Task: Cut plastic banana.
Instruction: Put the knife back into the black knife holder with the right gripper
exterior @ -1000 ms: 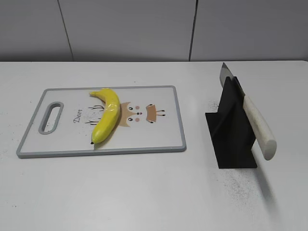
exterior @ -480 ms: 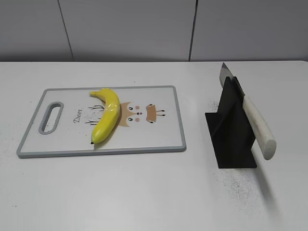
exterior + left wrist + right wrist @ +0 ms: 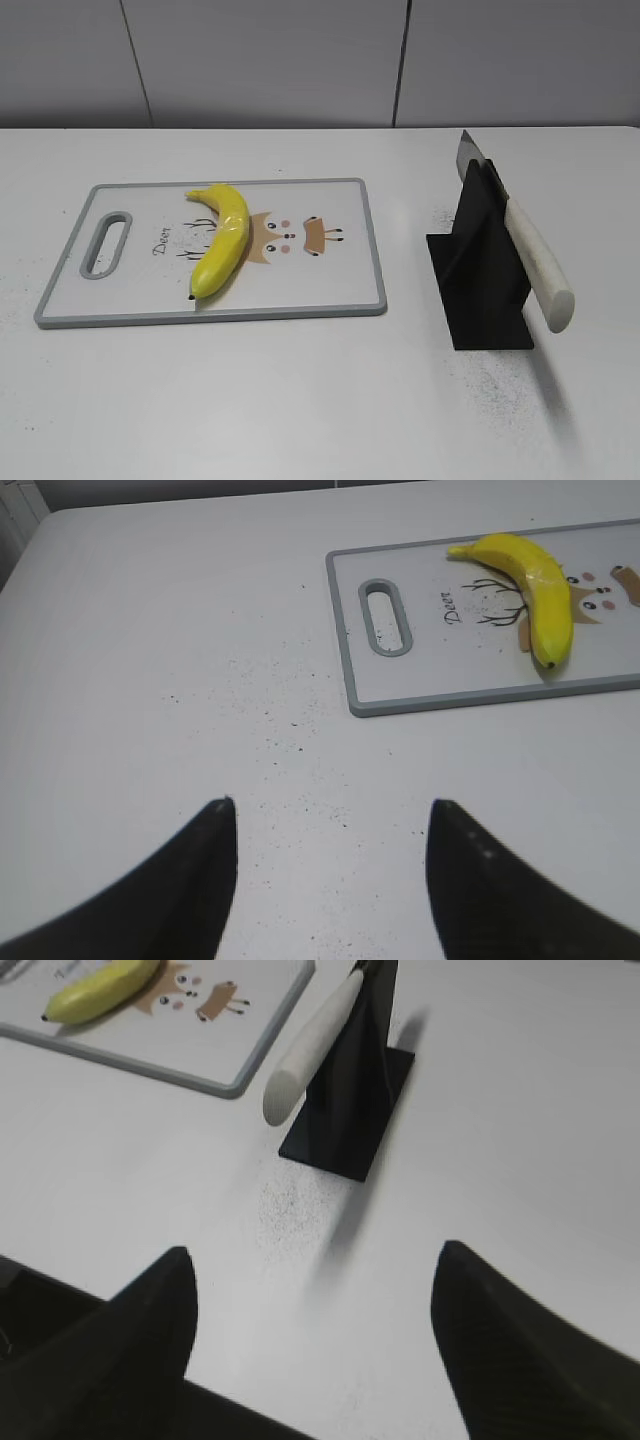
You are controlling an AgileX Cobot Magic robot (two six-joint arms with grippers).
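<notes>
The left gripper (image 3: 330, 825) hangs over the bare white worktop (image 3: 150, 660), its dark fingers (image 3: 205, 865) spread wide and holding nothing. Ahead of them and off to the right lies the cutting board (image 3: 350, 660), and on it, beyond its handle slot, the plastic banana (image 3: 535, 580), dark tip toward the board's near edge.

The right gripper (image 3: 315, 1295) also hovers well above the worktop with fingers (image 3: 160, 1305) wide apart and empty. Just ahead stands a black knife stand (image 3: 350, 1090), a white-handled knife (image 3: 310, 1045) slanting down from it toward the fingers. The banana lies farther off to the left.
</notes>
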